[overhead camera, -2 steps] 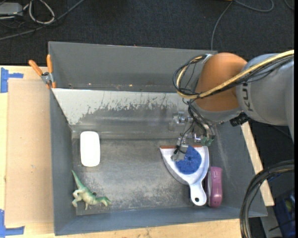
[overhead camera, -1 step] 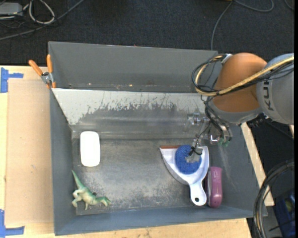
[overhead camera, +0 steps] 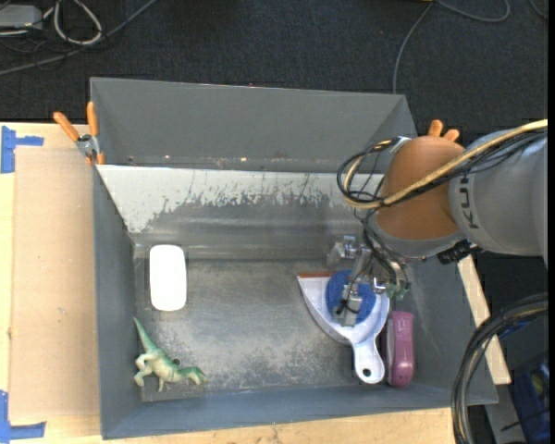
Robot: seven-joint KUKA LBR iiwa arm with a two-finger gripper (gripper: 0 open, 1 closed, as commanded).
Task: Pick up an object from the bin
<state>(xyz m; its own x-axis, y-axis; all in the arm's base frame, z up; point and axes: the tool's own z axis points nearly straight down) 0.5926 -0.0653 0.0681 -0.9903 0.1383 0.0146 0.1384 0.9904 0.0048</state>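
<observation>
Your gripper (overhead camera: 354, 302) hangs low in the right near part of the bin (overhead camera: 259, 220), right over a blue disc (overhead camera: 337, 294) that lies on a white scoop (overhead camera: 365, 336). It is down at the disc and looks to be touching it, but its metal parts cover the middle of the disc, so you cannot tell whether the gripper is wide, narrow or holding anything.

The scoop's broad end points left and far. Its handle runs toward the near wall and ends in a rounded tip with a hole. Just right of the handle, close alongside it, lies a purple bar (overhead camera: 400, 348), lengthwise from far to near.

Above the gripper, the arm's orange cover (overhead camera: 421, 197) and looped cables (overhead camera: 370, 169) come in over the right rim.

The rest of the floor holds two things, both well apart from the gripper. A white rounded block (overhead camera: 167, 278) lies at the left, about midway between the far and near walls. A green dinosaur (overhead camera: 162, 366) lies in the left near corner, close to the near wall.
</observation>
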